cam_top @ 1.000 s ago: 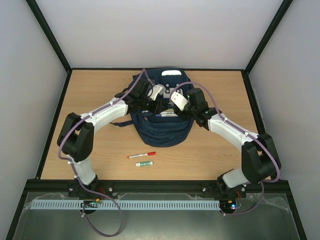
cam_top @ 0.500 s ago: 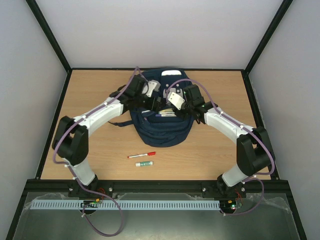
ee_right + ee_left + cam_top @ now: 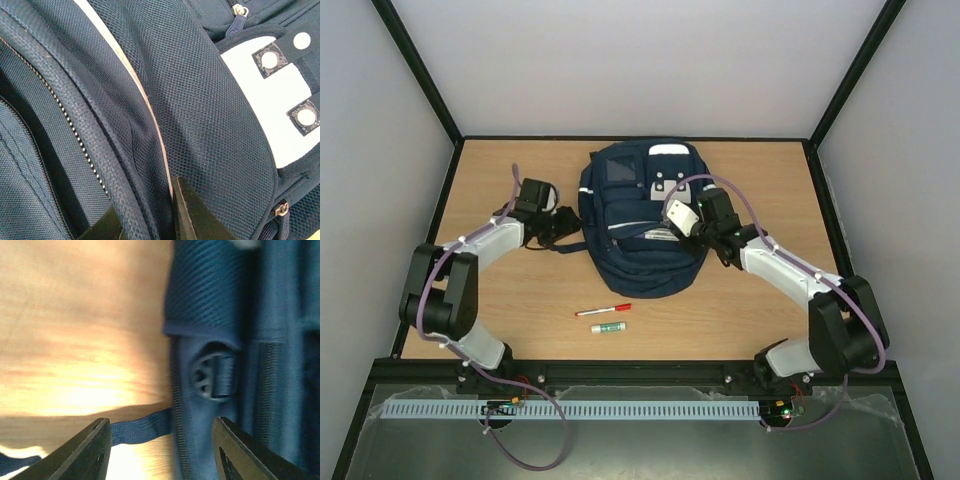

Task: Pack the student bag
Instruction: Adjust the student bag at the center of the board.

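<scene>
The large navy-blue fabric student bag (image 3: pixel 630 195) with white patches lies flat toward 12 o'clock on the wooden surface (image 3: pixel 760 300). The right jaws, nearly closed, pinch a piped fold toward its 3 o'clock side. The left jaws, open and empty, straddle a blue webbing strap (image 3: pixel 142 425) at 9 o'clock.
</scene>
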You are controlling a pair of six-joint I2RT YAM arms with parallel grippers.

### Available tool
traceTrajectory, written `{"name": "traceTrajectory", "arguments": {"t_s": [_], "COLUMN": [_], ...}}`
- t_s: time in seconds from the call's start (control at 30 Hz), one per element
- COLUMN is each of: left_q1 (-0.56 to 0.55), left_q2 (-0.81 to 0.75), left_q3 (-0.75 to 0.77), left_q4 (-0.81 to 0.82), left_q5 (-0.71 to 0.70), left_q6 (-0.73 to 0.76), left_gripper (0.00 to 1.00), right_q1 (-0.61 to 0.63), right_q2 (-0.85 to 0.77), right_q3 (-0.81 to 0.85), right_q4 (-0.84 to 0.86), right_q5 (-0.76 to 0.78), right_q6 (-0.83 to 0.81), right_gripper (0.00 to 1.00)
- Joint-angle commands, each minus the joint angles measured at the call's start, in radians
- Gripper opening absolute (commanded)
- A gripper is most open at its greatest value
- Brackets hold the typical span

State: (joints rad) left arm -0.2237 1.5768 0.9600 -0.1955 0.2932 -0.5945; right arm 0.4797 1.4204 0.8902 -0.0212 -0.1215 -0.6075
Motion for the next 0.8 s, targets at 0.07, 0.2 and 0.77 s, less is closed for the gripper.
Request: {"name": "traceTrajectory", "arguments": {"t_s": [0.07, 0.2, 0.77], "left_q1": [-0.039, -0.108, -0.324], "left_q2": [0.078, 0.176, 0.325], "left_q3": [-0.004, 0.072, 0.431], "left_q4": [0.045, 0.074, -0.084], "left_q5": [-0.003, 0.014, -0.071], "left_q6": [-0.076, -0.064, 0.066], "left_gripper": [0.54, 0.55, 0.99], "right_q1": [0.0, 0.003, 0.005], "right_q2": [-0.095, -0.138, -0.294], "right_q3": [-0.039, -0.028, -0.132], "right_q4": [-0.059, -0.133, -0.226], "right_q5": [0.007, -0.021, 0.171], "right_q6": [0.084, 0.128, 0.177], "right_gripper": [0.17, 0.17, 0.17]}}
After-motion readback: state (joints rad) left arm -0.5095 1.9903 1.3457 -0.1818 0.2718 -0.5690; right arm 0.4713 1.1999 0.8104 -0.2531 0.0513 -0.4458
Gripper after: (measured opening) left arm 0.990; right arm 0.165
